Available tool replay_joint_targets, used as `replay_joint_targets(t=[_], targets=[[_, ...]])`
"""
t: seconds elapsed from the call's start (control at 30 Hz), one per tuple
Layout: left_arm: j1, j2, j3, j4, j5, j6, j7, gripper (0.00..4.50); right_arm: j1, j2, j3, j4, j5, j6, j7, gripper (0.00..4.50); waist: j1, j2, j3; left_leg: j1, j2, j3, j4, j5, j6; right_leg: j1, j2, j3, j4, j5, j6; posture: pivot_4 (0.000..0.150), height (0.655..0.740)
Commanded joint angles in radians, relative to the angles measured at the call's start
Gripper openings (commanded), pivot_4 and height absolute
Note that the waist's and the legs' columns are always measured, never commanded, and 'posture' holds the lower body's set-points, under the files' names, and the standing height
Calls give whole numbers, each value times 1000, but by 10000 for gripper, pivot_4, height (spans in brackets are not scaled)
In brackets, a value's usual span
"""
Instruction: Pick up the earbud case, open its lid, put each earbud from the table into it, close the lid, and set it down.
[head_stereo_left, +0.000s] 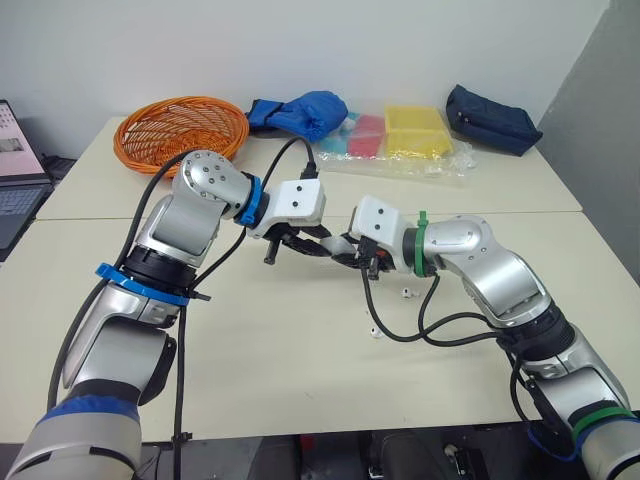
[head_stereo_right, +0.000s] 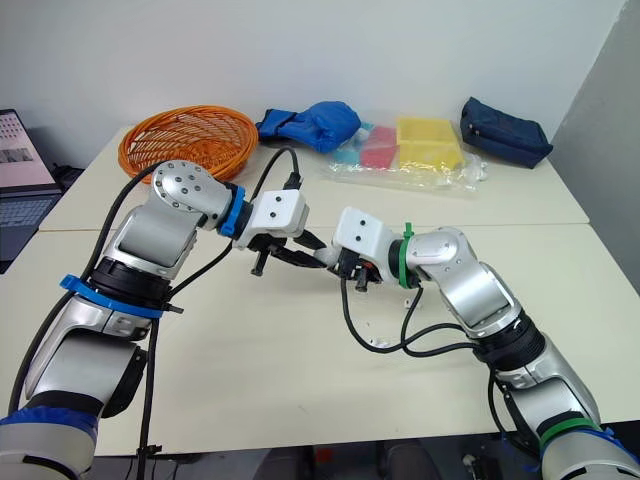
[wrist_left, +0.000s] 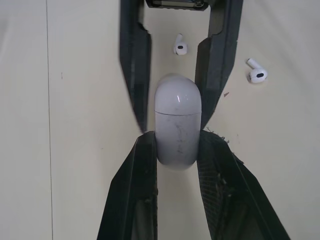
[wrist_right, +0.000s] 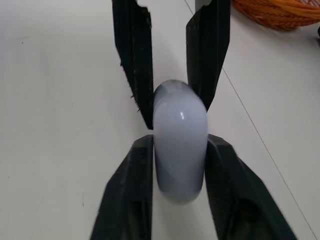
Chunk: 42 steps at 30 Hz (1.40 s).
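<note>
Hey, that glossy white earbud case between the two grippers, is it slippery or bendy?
The glossy white earbud case probably slips easily: its rounded shell shines. Likely rigid: the left gripper pinches it without denting.

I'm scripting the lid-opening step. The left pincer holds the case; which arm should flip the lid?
Right, probably. The left pincer clamps the case below the seam, on its body. The right pincer is opening at the domed lid, so it can pull that open while the left steadies.
</note>
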<state>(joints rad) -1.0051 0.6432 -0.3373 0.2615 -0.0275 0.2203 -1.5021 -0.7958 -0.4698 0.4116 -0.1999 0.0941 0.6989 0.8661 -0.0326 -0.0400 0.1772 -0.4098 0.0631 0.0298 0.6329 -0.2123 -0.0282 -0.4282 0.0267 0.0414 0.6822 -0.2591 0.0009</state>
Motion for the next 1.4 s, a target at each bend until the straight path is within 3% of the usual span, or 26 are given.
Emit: replay_joint_targets(t=[0.03, 0.17, 0.2, 0.37, 0.43, 0.5, 0.63, 0.9, 1.4], targets=[[-11, 5, 18, -36, -20, 9, -5, 7308, -29, -9, -43, -25, 7, -11, 2, 28625, 0, 0, 0, 0, 0, 0, 0, 0, 0, 0, 0, 0, 0, 0, 0, 1500, 7400], [-3, 8, 36, -3, -37, 44, -2, 7308, -18, -55, -100, -75, 60, 44, 36, 43785, 1, 0, 0, 0, 0, 0, 0, 0, 0, 0, 0, 0, 0, 0, 0, 1500, 7400], [-1, 10, 39, 2, -43, 55, -2, 7308, -16, -64, -110, -85, 70, 54, 41, 44496, 1, 0, 0, 0, 0, 0, 0, 0, 0, 0, 0, 0, 0, 0, 0, 1500, 7400], [96, -10, 219, -10, -318, 392, -25, 7308, -26, -40, -374, -210, 361, 345, 38, 44496, -6, 0, 0, 0, 1, 0, 1, 0, 0, 0, 0, 0, 1, 0, 0, 1500, 7400], [144, -55, 338, -1, -420, 552, 91, 7308, -51, -60, -453, -226, 444, 427, 39, 44496, -4, 0, 0, 0, 1, -2, 1, 0, 0, 0, 0, -2, 1, 0, 0, 1500, 7400], [163, -71, 384, -12, -463, 638, 156, 7308, -63, -71, -483, -233, 488, 466, 24, 44496, -2, 0, 0, -1, 1, -3, 2, 0, 0, 0, 0, -2, 2, 0, 0, 1500, 7400], [291, -160, 493, -214, -648, 789, 275, 7308, -137, -108, -448, -196, 511, 480, 16, 44496, -2, 0, 0, 0, 0, -2, 7, 0, 0, 1, -2, -1, 6, 0, 0, 1500, 7400], [393, -184, 465, -359, -707, 760, 365, 7308, -137, -145, -335, -96, 460, 388, 13, 44496, -1, 0, 0, 5, -1, -1, 11, 0, 0, 7, -3, 0, 7, 2, 1, 1500, 7400], [397, -147, 439, -365, -737, 728, 371, 7308, -149, -164, -285, -46, 470, 351, 49, 44496, 0, 0, 0, 4, -1, 0, 9, 0, 0, 6, -2, 0, 4, 2, 1, 1500, 7400]])
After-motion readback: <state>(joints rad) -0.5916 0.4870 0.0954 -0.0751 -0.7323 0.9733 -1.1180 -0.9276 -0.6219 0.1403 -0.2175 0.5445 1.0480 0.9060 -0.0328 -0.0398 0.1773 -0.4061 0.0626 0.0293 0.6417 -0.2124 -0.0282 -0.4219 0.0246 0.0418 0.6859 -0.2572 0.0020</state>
